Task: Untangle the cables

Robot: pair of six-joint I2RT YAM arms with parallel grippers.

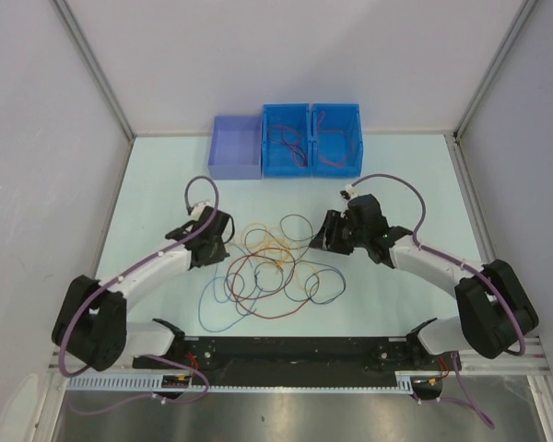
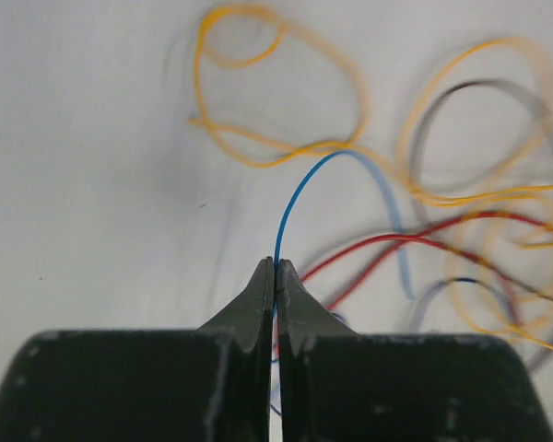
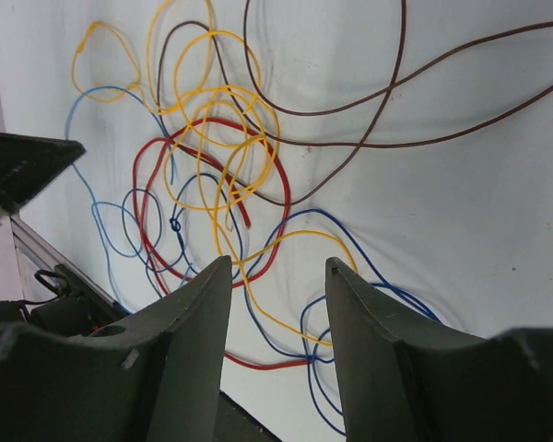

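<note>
Here, the cables [image 1: 272, 267] lie in a loose tangle at the middle of the pale table [image 1: 415, 184], between the two arms. The heap is wider than it is deep, its long axis running left to right, and its blue loops trail toward the near left. The left gripper [image 2: 275, 267] has its fingers pressed together on a blue cable [image 2: 295, 198]. That cable rises straight from the tips toward the far side, then bends right above the red and yellow strands. The right gripper [image 3: 278, 267] hangs over the tangle's right part, fingers spread, nothing between them. Bare table lies on the far side, between the heap and a pale purple bin [image 1: 235, 147] and two blue bins [image 1: 311, 138] along the far edge; the blue ones hold wires. The nearest loops lie close to the black rail [image 1: 295, 350] at the near edge.
</note>
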